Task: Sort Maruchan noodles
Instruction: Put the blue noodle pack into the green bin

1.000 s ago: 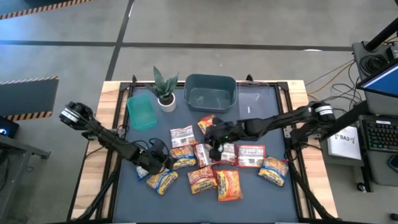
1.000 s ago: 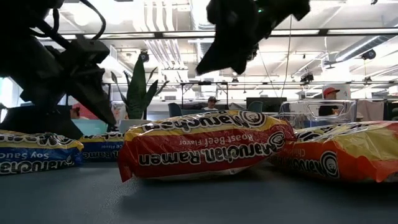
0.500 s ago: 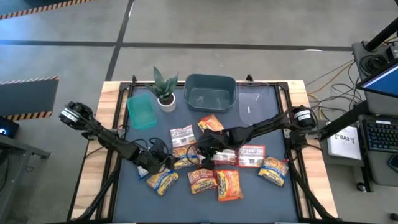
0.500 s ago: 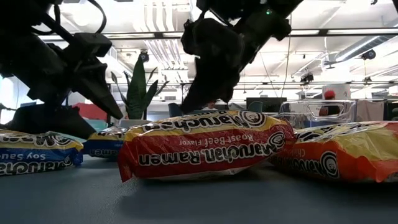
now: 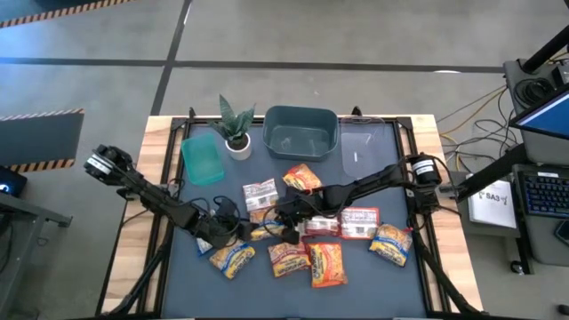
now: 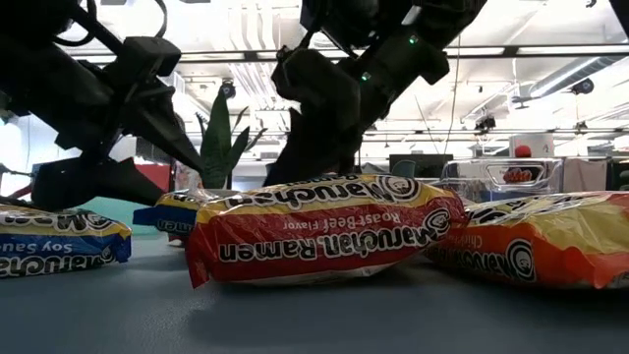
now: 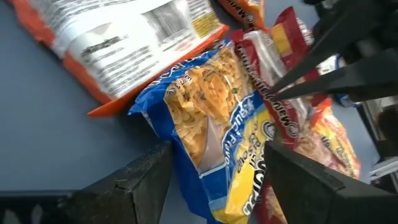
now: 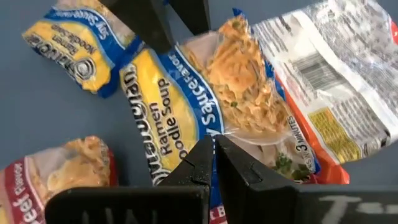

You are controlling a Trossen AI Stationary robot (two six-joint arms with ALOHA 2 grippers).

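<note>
Several Maruchan noodle packets lie on the dark mat [image 5: 178, 284]. My left gripper [image 5: 238, 231] [image 7: 217, 168] is closed on a blue-and-yellow packet [image 5: 260, 231] [image 7: 211, 118] at mid-table. My right gripper [image 5: 286, 229] [image 8: 214, 149] is shut and points down at the same packet [image 8: 236, 93] from the table's right. A second blue-and-yellow packet [image 5: 231, 258] lies flat near the front. Red packets [image 5: 289, 258] and orange ones [image 5: 327, 264] [image 5: 391, 244] lie beside it. My left gripper pinches one end of the blue-and-yellow packet [image 7: 186, 155] between its two fingers [image 7: 146, 177], which come slanting down from the table's left. That end [image 6: 182, 211] is raised off the mat; the far end rests among the other packets. My right gripper's shut tips hover at the packet's face [image 8: 214, 134]; I cannot tell whether they touch.
A grey bin [image 5: 300, 132] stands at the far edge, with a teal lid [image 5: 202, 158] and a potted plant [image 5: 236, 124] to its left and a clear lid [image 5: 364, 147] to its right. White-backed packets [image 5: 260, 194] [image 5: 360, 222] lie face down.
My right gripper has come down and toward the table's left, staying shut, until it stands close to my left gripper. My left gripper has tipped a little in place, and the held end of the blue-and-yellow packet has risen off the mat.
</note>
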